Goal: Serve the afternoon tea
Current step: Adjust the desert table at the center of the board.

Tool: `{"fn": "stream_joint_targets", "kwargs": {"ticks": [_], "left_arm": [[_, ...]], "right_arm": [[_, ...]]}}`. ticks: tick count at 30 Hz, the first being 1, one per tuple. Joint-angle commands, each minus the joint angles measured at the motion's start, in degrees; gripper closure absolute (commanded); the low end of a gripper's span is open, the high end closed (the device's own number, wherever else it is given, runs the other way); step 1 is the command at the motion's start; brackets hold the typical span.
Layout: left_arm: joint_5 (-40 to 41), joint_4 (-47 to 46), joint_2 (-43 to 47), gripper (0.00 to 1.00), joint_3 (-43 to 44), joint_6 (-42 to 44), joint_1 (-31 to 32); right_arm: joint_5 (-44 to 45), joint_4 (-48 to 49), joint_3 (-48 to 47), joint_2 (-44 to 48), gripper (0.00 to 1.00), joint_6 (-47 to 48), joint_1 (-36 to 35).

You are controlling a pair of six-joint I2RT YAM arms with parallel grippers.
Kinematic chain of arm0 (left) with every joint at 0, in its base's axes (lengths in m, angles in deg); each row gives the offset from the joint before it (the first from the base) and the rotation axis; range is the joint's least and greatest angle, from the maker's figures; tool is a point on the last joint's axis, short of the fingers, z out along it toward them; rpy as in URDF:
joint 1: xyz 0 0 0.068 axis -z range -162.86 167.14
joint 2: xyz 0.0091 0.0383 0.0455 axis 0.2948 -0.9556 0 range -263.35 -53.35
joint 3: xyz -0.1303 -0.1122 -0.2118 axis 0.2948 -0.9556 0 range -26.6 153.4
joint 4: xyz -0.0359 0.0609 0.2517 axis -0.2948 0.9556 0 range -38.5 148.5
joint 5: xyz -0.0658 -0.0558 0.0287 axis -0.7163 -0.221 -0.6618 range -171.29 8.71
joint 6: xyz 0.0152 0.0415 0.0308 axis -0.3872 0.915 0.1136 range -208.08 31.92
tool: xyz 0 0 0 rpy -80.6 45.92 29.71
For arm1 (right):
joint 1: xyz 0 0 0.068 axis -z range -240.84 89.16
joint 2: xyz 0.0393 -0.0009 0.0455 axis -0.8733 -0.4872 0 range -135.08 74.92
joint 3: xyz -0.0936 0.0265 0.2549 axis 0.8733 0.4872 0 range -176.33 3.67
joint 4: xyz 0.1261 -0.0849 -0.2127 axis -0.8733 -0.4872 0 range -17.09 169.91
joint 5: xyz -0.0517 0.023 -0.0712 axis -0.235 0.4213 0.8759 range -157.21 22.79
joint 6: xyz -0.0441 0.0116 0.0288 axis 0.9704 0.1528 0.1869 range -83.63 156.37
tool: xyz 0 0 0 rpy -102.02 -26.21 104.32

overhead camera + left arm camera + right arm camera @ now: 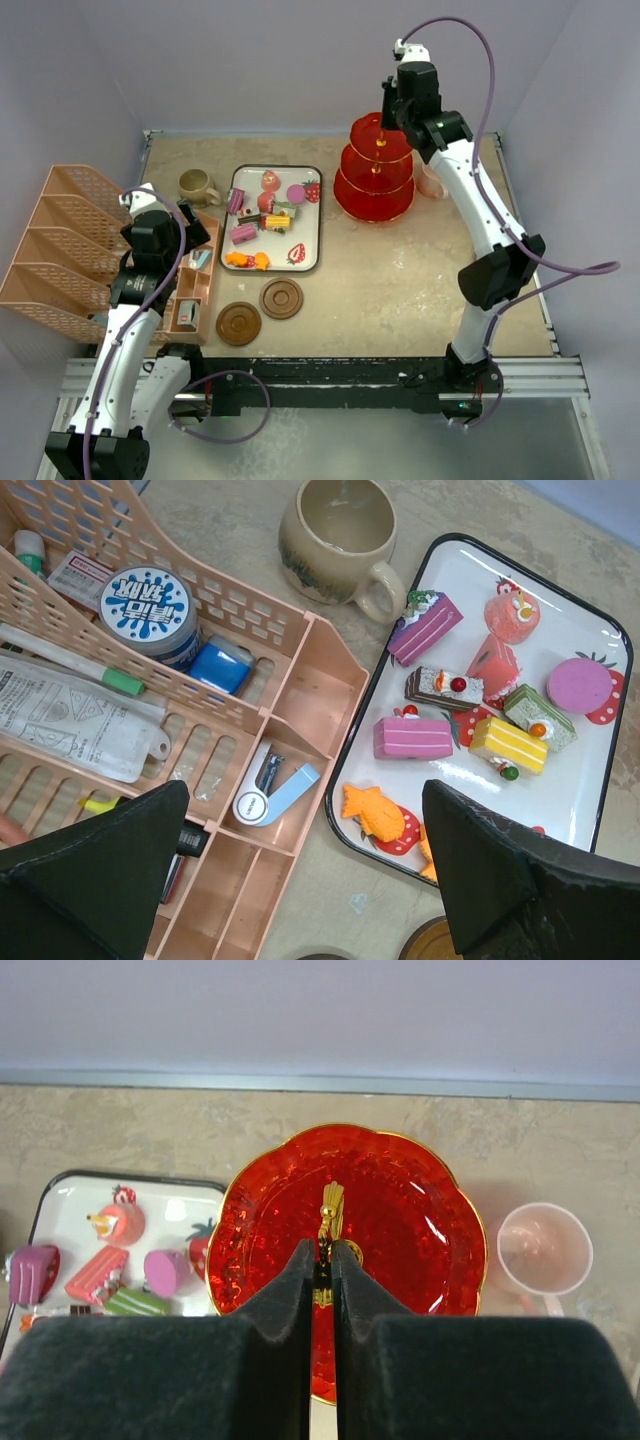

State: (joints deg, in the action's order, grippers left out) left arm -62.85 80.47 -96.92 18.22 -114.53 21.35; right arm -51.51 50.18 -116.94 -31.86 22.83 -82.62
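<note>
My right gripper (322, 1260) is squeezed shut on the thin gold stem (331, 1200) at the top of the red stand (400, 1210). My left gripper (300, 815) hangs wide open and holds nothing, far to the left of the stand. The toy sweets (415, 738) lie on the tray (620, 630) just left of the stand. The pink mug (545, 1248) sits just right of it. I think the stem is slippery, so a fast pull could tip the stand or knock the mug over

Red translucent stand (400, 1215) with gold stem (331, 1208); pink mug (545, 1248); olive-brown mug (335, 540); white tray (572, 792) printed with red strawberries; two brown coasters (281, 298).
</note>
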Motion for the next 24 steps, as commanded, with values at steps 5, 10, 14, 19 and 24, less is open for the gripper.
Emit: {"fn": "stream_joint_targets", "kwargs": {"ticks": [5, 10, 14, 19, 24], "left_arm": [[0.5, -0.5, -0.1, 0.03, 1.3, -1.0, 0.2], [0.5, -0.2, -0.4, 0.03, 1.3, -1.0, 0.2], [0.7, -0.1, -0.6, 0.03, 1.3, -1.0, 0.2], [0.4, -0.2, -0.9, 0.03, 1.3, -1.1, 0.2], [-0.1, -0.2, -1.4, 0.03, 1.3, -1.0, 0.2]], "right_arm": [[-1.2, 1.6, 3.8, 7.2, 0.9, -0.4, -1.4], [-0.3, 0.9, 4.8, 7.2, 0.72, 0.2, -1.4], [-1.8, -1.6, 0.8, 6.8, 0.49, 0.5, -1.4], [-4.3, -5.9, -4.8, 7.5, 0.41, 1.5, -1.4], [-2.1, -3.3, 7.8, 17.5, 0.38, 0.3, -1.4]]}}
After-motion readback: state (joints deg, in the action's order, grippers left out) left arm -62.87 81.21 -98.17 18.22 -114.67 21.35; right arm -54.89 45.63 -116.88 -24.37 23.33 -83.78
